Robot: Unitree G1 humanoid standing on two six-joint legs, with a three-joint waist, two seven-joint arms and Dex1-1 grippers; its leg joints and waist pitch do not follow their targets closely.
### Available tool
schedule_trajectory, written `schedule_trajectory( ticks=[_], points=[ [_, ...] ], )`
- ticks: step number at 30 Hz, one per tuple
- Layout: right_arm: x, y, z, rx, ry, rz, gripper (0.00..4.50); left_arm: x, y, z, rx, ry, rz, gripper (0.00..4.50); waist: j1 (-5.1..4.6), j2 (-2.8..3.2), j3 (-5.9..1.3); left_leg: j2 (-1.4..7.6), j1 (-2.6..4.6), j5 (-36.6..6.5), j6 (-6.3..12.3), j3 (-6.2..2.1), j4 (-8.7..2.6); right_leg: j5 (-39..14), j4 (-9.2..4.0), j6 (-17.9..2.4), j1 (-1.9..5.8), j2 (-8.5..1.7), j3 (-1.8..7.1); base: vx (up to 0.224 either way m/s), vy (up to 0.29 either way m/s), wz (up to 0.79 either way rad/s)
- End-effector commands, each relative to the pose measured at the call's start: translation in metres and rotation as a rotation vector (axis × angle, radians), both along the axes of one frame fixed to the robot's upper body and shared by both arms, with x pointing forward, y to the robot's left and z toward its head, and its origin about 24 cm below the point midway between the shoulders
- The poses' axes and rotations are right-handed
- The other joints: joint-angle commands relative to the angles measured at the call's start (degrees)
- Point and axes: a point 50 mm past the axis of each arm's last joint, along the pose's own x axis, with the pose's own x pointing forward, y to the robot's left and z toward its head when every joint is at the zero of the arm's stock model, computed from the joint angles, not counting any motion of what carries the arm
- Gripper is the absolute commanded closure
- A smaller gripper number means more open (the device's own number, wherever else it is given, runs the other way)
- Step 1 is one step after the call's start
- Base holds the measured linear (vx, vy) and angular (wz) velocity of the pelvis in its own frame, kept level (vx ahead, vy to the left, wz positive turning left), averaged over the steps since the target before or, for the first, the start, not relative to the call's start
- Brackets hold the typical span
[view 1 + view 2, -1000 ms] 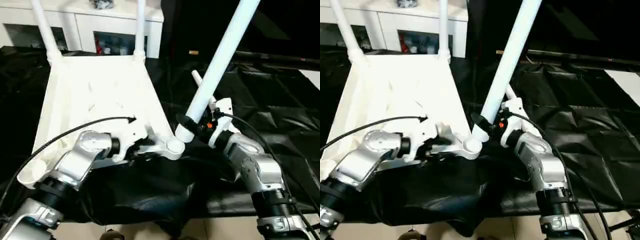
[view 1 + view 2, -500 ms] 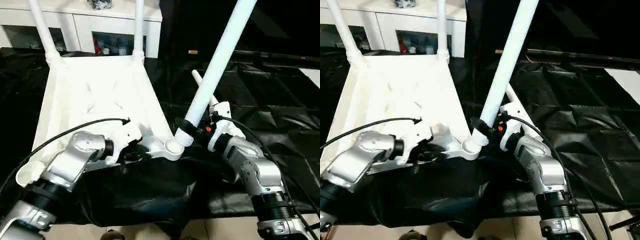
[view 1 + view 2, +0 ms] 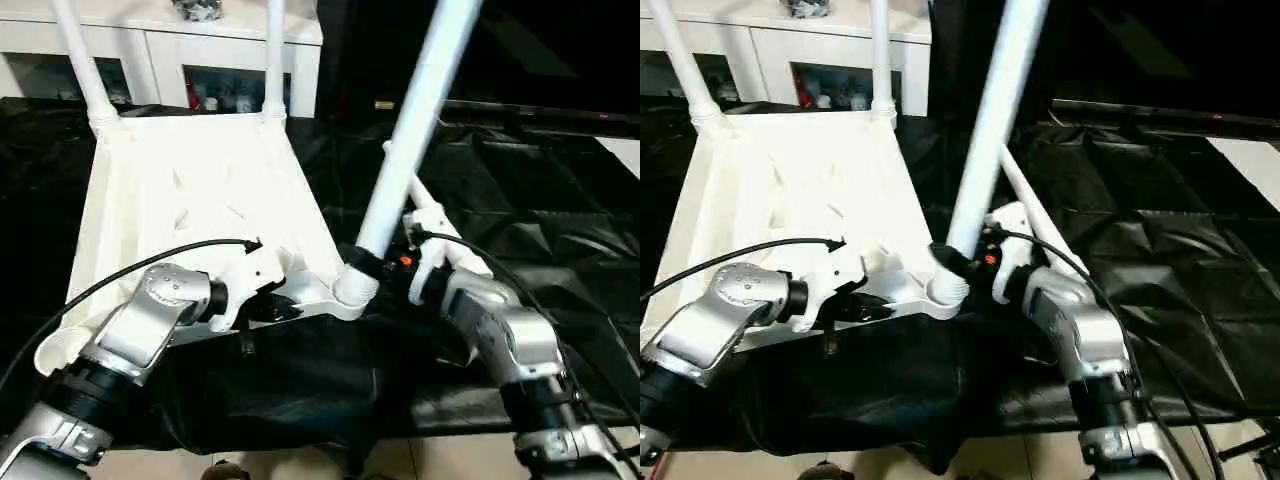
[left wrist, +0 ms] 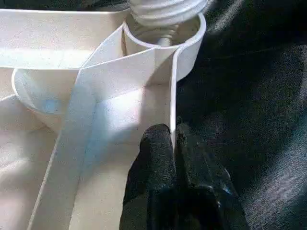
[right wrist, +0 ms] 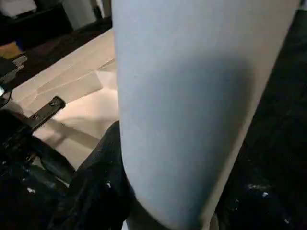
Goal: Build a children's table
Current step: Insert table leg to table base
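Observation:
The white table top (image 3: 190,190) lies upside down on black cloth, ribbed side up. Two legs (image 3: 80,60) (image 3: 275,50) stand in its far corners. My right gripper (image 3: 385,265) is shut on a third leg (image 3: 410,120), which stands steeply and leans to the right. Its threaded end (image 4: 163,9) is over the mouth of the near right corner socket (image 3: 352,290). My left gripper (image 4: 168,136) is shut on the top's side wall just beside that socket, with the thin wall between its fingers (image 4: 153,148). Another leg (image 3: 1025,195) lies on the cloth behind my right wrist.
A white cabinet (image 3: 160,40) with glass doors stands behind the table top. Black cloth (image 3: 540,200) covers the work surface to the right and hangs over the near edge. A dark bar runs along the far right.
My left gripper has closed onto the top's wall by the near right socket. My right arm has tipped the held leg more upright and brought its threaded end over the socket's mouth.

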Motion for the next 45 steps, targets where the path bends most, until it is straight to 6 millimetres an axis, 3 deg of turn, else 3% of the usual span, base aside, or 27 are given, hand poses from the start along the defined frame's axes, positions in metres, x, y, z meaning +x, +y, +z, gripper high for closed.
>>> schedule_trajectory(
  ticks=[1,6,7,8,11,24,25,28,32,34,37,40,41,42,45],
  points=[
    [0.005,-0.004,0.002,-0.026,-0.008,-0.001,2.6,0.001,-0.009,0.0,-0.02,-0.004,-0.012,4.5,-0.05,1.11,-3.97,1.41,1.21,-20.16,-2.43,-0.52,-4.57,-25.35,-5.2,-6.79,2.26,-4.1,2.95,0.0,0.0,0.0],
    [0.009,-0.006,-0.005,-0.06,0.012,0.005,2.6,0.005,-0.018,0.001,-0.041,-0.023,-0.002,4.5,-0.04,1.04,-3.91,1.39,1.21,-20.3,-2.47,-0.52,-4.53,-25.87,-5.26,-6.76,2.27,-4.11,2.89,0.0,0.0,0.0],
    [0.009,-0.006,-0.005,-0.062,0.013,0.006,2.6,0.005,-0.019,0.001,-0.042,-0.025,0.0,4.5,-0.09,0.23,-3.94,1.37,1.13,-20.05,-2.26,-0.42,-4.47,-26.56,-5.39,-6.42,2.34,-4.09,2.83,0.0,0.0,0.0],
    [0.011,-0.006,-0.005,-0.063,0.015,0.003,2.6,0.006,-0.02,0.003,-0.048,-0.032,0.002,4.5,0.08,0.66,-3.83,1.35,1.32,-20.14,-2.13,-0.49,-4.46,-28.16,-5.46,-6.04,2.19,-4.26,2.84,0.0,0.0,0.0],
    [0.013,-0.007,-0.006,-0.06,0.02,-0.005,2.6,0.008,-0.022,0.004,-0.055,-0.037,0.003,4.5,-0.03,0.64,-3.81,1.34,1.18,-20.21,-1.96,-0.6,-4.44,-30.2,-5.76,-5.03,2.21,-4.32,2.73,0.0,0.0,0.0],
    [0.007,-0.021,-0.03,0.039,0.069,-0.106,2.6,0.019,-0.028,0.008,-0.08,-0.074,0.078,4.5,0.08,0.7,-3.89,1.28,1.25,-20.96,-1.32,-0.64,-4.36,-31.84,-6.21,-4.51,2.07,-4.34,2.45,0.0,0.0,0.0],
    [0.004,-0.024,-0.035,0.064,0.08,-0.127,2.6,0.02,-0.028,0.008,-0.079,-0.078,0.083,4.5,0.08,0.98,-3.84,1.27,1.35,-21.39,-1.35,-0.68,-4.37,-32.03,-6.26,-4.55,1.97,-4.34,2.41,0.0,0.0,0.0],
    [-0.003,-0.029,-0.045,0.109,0.093,-0.168,2.6,0.022,-0.029,0.007,-0.075,-0.086,0.101,4.5,0.16,1.07,-3.75,1.27,1.72,-22.72,-1.12,-0.66,-4.3,-33.36,-6.68,-4.41,1.71,-4.45,2.33,0.0,0.0,0.0],
    [-0.009,-0.032,-0.054,0.13,0.099,-0.202,2.6,0.025,-0.029,0.007,-0.072,-0.096,0.118,4.5,0.04,1.12,-3.65,1.24,1.69,-24.14,-1.09,-0.85,-4.4,-35.6,-7.05,-3.81,1.84,-4.49,1.92,0.0,0.0,0.0],
    [-0.013,-0.035,-0.06,0.143,0.103,-0.237,2.6,0.026,-0.029,0.007,-0.069,-0.101,0.124,4.5,0.01,1.45,-3.64,1.32,2.07,-25.49,-1.25,-0.92,-4.41,-36.32,-7.38,-3.66,1.6,-4.59,1.76,0.0,0.0,0.0],
    [-0.018,-0.039,-0.068,0.148,0.095,-0.292,2.6,0.028,-0.029,0.008,-0.069,-0.106,0.128,4.5,-0.2,1.53,-3.63,1.36,1.8,-26.2,-1.25,-1.19,-4.75,-36.57,-7.64,-3.41,2.14,-4.71,1.34,0.0,0.0,0.0],
    [-0.019,-0.039,-0.069,0.104,0.046,-0.309,2.6,0.029,-0.029,0.008,-0.066,-0.11,0.13,4.5,-0.43,1.61,-3.47,1.31,2.46,-28.38,-1.18,-1.16,-4.63,-38.31,-8.27,-2.94,1.73,-4.81,0.76,0.0,0.0,0.0],
    [-0.019,-0.038,-0.067,0.068,0.023,-0.296,2.6,0.029,-0.029,0.007,-0.06,-0.114,0.13,4.5,-0.6,2.08,-3.31,1.52,2.67,-29.82,-1.47,-1.37,-4.76,-38.52,-8.6,-2.74,1.88,-4.92,0.25,0.0,0.0,0.0],
    [-0.018,-0.036,-0.066,0.044,0.011,-0.284,2.6,0.03,-0.029,0.007,-0.058,-0.115,0.129,4.5,-0.99,1.96,-3.4,1.58,2.19,-30.46,-1.73,-1.62,-5.03,-38.23,-8.55,-2.23,2.6,-4.96,-0.19,0.0,0.0,0.0],
    [-0.016,-0.032,-0.063,-0.045,-0.017,-0.233,2.6,0.03,-0.029,0.007,-0.054,-0.115,0.122,4.5,-1.13,2.2,-3.42,1.63,2.48,-31.32,-2.2,-1.7,-5.21,-37.82,-8.71,-2.12,2.52,-5.08,-0.18,0.0,0.0,0.0]
  ],
)
